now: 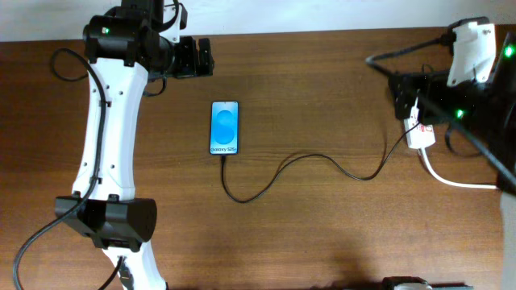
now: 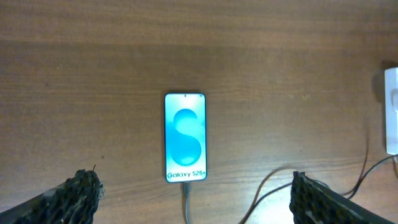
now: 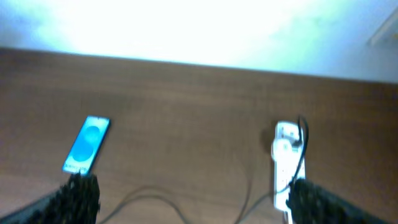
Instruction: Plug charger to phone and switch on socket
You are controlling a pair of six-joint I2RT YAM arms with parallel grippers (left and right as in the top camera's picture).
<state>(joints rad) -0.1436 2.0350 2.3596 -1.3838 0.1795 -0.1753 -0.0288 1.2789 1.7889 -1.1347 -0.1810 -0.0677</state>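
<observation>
The phone (image 1: pixel 225 127) lies flat mid-table, its blue screen lit; it also shows in the left wrist view (image 2: pixel 185 137) and the right wrist view (image 3: pixel 87 144). The thin black charger cable (image 1: pixel 298 165) runs from the phone's near end across to the white socket strip (image 1: pixel 420 131) at the right, where its plug sits. The cable tip is in the phone's port (image 2: pixel 186 185). My left gripper (image 1: pixel 196 57) is open, behind and left of the phone (image 2: pixel 193 193). My right gripper (image 1: pixel 401 93) is open, above and just behind the socket (image 3: pixel 283 162).
The socket's thick white cord (image 1: pixel 455 179) curves off to the right edge. The left arm's base (image 1: pixel 109 221) stands at the front left. Robot cables loop at the back left (image 1: pixel 68 64) and over the right arm.
</observation>
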